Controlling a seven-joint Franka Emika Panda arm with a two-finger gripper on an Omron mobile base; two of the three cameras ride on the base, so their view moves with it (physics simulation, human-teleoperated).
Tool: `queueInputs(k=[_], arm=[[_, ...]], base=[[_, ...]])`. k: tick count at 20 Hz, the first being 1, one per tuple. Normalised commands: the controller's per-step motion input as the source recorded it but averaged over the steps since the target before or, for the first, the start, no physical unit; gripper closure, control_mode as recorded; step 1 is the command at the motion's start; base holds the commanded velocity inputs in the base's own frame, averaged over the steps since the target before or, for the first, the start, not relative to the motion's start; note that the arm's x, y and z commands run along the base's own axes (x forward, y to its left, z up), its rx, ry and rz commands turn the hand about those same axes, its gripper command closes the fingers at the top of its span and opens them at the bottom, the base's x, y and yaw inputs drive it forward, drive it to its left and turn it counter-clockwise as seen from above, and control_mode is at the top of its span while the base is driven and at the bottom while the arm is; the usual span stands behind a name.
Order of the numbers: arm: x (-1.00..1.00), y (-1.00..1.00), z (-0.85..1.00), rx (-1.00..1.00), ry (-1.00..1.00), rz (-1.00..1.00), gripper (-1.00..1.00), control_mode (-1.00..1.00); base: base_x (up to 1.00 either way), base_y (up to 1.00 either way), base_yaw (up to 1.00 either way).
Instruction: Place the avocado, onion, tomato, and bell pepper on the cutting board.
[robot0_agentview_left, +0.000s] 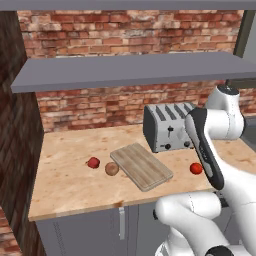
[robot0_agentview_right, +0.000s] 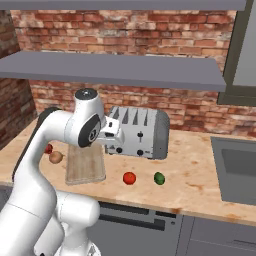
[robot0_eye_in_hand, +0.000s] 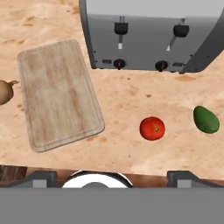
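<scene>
On the wooden counter (robot0_eye_in_hand: 131, 100), the cutting board (robot0_eye_in_hand: 57, 94) lies bare; I see no produce on it. Left of the board, the onion (robot0_agentview_left: 112, 169) sits just beside its edge, and the bell pepper (robot0_agentview_left: 93, 162) lies a little farther left, both on the counter. Right of the board, the tomato (robot0_eye_in_hand: 152, 128) rests in open counter near the front edge, with the avocado (robot0_eye_in_hand: 206, 119) farther right, apart from it. Behind them stands the toaster (robot0_eye_in_hand: 153, 35), its near face close to the board's far right corner. My gripper (robot0_eye_in_hand: 109, 175) hangs above the counter's front edge, fingers spread wide and holding nothing. I have free room between board and tomato; a brick wall (robot0_agentview_left: 100, 107) closes the far side.
</scene>
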Motion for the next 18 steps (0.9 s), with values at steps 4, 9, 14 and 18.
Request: queueInputs(k=[4, 9, 14, 18], arm=[[0.26, -0.24, -0.22, 0.00, 0.09, 0.00, -1.00, -1.00], [0.17, -0.30, -0.28, 0.00, 0.08, 0.00, -1.00, -1.00], [0.10, -0.27, -0.23, 0.00, 0.04, 0.00, -1.00, -1.00], [0.09, -0.25, -0.29, 0.00, 0.03, 0.00, -1.00, -1.00]], base=[[0.00, 0.00, 0.00], [0.00, 0.00, 0.00], [0.00, 0.00, 0.00], [0.00, 0.00, 0.00]])
